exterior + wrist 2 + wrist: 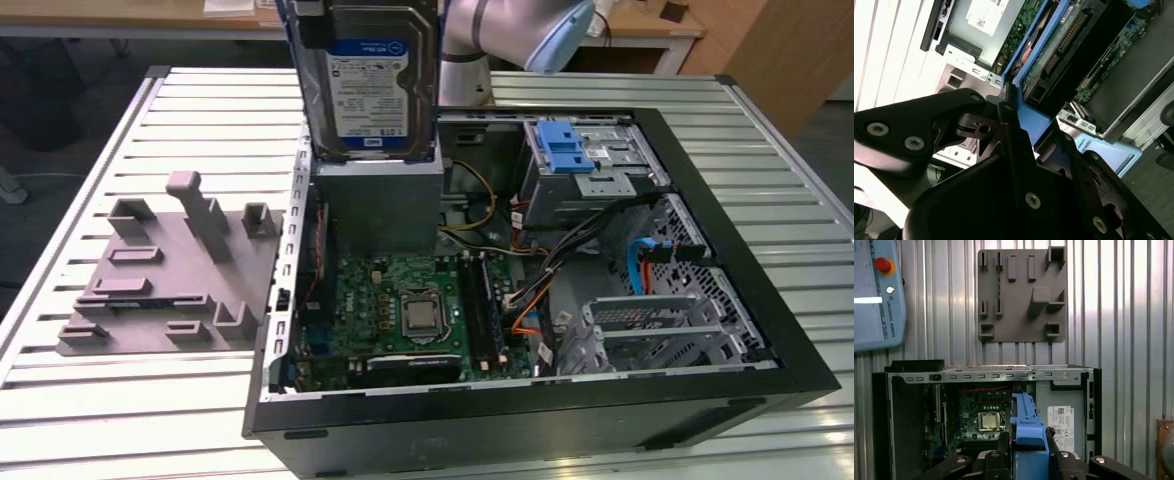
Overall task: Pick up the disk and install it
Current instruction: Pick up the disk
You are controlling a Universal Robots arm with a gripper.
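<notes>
We see the disk [367, 80] held upright at 12 o'clock in the exterior view, label side to the camera, blue rails down both long edges. It hangs over the open computer case [534, 420], directly above the grey power supply [376, 205], and is not seated in any bay. In the first wrist view the gripper [1029, 442] is clamped on the disk's blue rail, with black fingers [1003, 442] pressed on either side. The second wrist view shows the same grip. The robot arm [514, 35] is at 3 o'clock from the disk. Inside the case, the motherboard [400, 310] lies at 6 o'clock from the power supply. The drive cage [601, 180] with its blue latch [567, 150] is at 3 o'clock from the power supply. A grey fixture plate [160, 270] lies on the slatted table [774, 110] at 9 o'clock from the case, just beside it.
</notes>
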